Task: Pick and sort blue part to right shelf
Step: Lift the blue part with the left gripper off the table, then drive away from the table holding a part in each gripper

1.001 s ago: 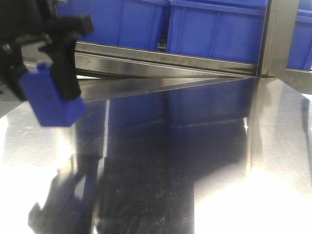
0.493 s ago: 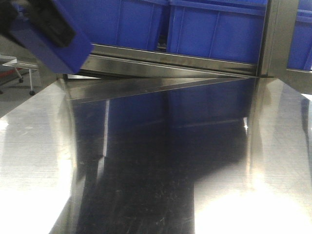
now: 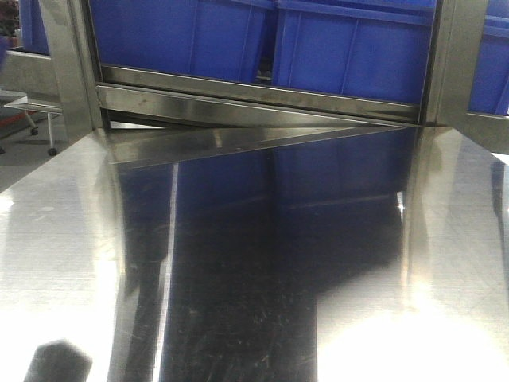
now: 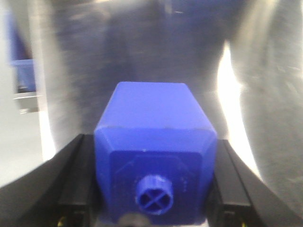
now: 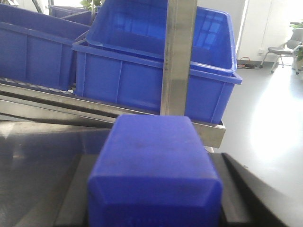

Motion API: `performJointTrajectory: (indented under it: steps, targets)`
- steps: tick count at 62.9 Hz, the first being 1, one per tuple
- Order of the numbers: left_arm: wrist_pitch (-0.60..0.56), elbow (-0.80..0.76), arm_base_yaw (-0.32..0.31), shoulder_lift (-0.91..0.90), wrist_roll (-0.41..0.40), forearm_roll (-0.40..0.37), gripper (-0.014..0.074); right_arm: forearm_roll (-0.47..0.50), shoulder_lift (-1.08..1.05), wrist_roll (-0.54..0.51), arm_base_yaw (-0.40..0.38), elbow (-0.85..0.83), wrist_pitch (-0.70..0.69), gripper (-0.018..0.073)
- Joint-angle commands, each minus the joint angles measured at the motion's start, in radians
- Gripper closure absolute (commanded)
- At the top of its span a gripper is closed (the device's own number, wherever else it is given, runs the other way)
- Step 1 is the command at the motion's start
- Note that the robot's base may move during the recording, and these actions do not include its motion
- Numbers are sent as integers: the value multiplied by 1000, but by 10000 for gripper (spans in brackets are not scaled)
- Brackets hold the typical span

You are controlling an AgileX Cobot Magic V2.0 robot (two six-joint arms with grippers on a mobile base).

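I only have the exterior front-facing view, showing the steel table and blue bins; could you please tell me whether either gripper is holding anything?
Observer: Yes, the left gripper is shut on a blue block with a small round knob.
Operator: And the right one, please?
Observer: The right gripper is shut on a second blue block; its cap end is out of view.
Operator: What does that one face?
Observer: A steel upright of the right shelf, with a blue bin behind it.
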Motion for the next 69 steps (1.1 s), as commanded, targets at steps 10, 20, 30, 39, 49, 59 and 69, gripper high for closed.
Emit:
performJointTrajectory:
  steps: [10,20,30,39,49,59,69]
  targets:
    - [-21,29,127,-159,0,-24,321,-8,8,-6,-7,-29,-91,145]
    - [-71,81,159,-272,0,-24,325,-8,8,-6,-7,-29,-91,145]
    - [-140,143,159,-393,0,-24,325,-8,8,-6,-7,-29,-91,145]
    - [-183,187,159,-481,0,-24,325,-8,8,-6,-7,-29,-91,145]
    - [-192,192,159,-544,0,-19,326,-8,8,-6,-7,-29,-91,145]
    - [-184,192,157,-585,-2,-19,326,-8,8,-6,-7,-29,-91,145]
    - [-163,192,157,-634,-2,-18,326,-8,8,-6,-7,-29,-91,145]
